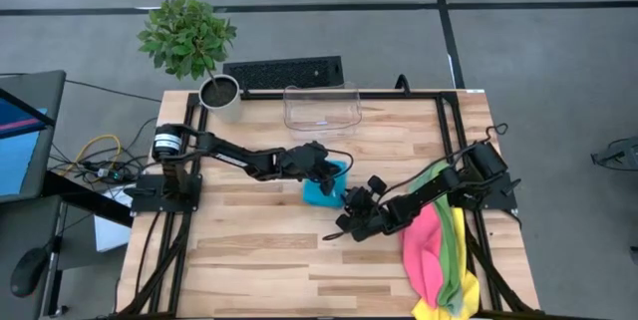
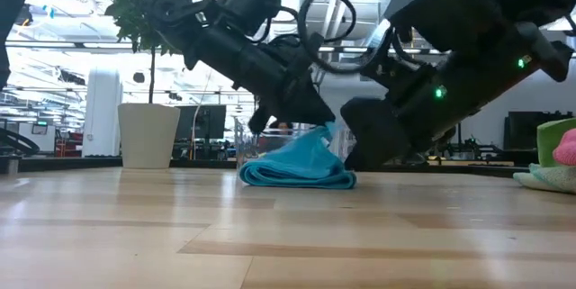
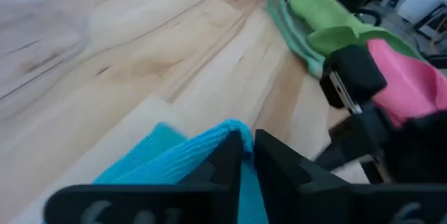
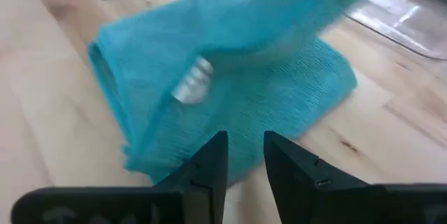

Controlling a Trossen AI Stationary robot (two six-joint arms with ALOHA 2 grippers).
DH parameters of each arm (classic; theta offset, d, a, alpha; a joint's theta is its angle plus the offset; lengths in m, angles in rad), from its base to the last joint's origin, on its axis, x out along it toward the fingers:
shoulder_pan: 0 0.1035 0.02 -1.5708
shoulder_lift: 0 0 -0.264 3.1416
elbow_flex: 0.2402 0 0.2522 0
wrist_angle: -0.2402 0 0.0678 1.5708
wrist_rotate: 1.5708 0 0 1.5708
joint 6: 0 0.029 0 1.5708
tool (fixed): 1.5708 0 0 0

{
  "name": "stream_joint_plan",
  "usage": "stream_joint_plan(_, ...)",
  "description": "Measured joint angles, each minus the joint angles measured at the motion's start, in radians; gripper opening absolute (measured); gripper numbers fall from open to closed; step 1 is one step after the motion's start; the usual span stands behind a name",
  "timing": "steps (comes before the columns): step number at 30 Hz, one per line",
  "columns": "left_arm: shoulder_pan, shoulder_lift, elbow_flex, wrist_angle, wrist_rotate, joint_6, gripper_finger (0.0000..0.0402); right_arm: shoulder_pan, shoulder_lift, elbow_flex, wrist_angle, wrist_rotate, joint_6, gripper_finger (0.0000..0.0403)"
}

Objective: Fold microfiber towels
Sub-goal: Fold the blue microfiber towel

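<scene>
At the far left of the table a potted plant is seen, with a keyboard beyond the table's far edge and a clear plastic bin beside it on the wood. The left arm is stretched from its base on the left side toward the middle, where the left gripper is set over the blue towel. A raised edge of that cloth is pinched between its nearly closed fingers; in the low view the towel is seen folded on the table, pulled up to a peak at the gripper. Just to the right, the right gripper is held low beside the towel, its fingers slightly parted and nothing between them. At the table's right edge the pink towel, green towel and yellow towel are piled together.
</scene>
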Motion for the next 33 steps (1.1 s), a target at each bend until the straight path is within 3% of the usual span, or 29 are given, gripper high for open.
stream_joint_plan(11, 0.010, 0.040, 0.055, -0.017, 0.002, 0.035, 0.0111, 0.041, -0.107, -0.001, -0.097, 0.029, 0.040, 0.0119)
stream_joint_plan(17, 0.021, -0.064, 0.054, -0.124, 0.115, 0.076, 0.0136, 0.036, -0.129, -0.002, -0.046, 0.151, 0.017, 0.0132)
stream_joint_plan(20, 0.023, -0.169, 0.028, -0.217, 0.128, 0.099, 0.0137, 0.016, -0.120, -0.037, 0.075, 0.127, -0.001, 0.0140)
stream_joint_plan(23, 0.015, -0.287, -0.027, -0.268, 0.111, 0.105, 0.0137, 0.001, -0.076, -0.119, 0.318, 0.111, -0.080, 0.0144)
stream_joint_plan(26, -0.006, -0.384, -0.112, -0.256, 0.042, 0.104, 0.0137, -0.028, -0.007, -0.166, 0.571, 0.029, -0.163, 0.0141)
stream_joint_plan(30, -0.034, -0.435, -0.249, -0.190, -0.038, 0.049, 0.0137, -0.065, 0.105, -0.168, 0.657, -0.103, -0.138, 0.0127)
stream_joint_plan(33, -0.042, -0.433, -0.346, -0.074, -0.040, -0.002, 0.0137, -0.060, 0.130, -0.167, 0.652, -0.101, -0.058, 0.0113)
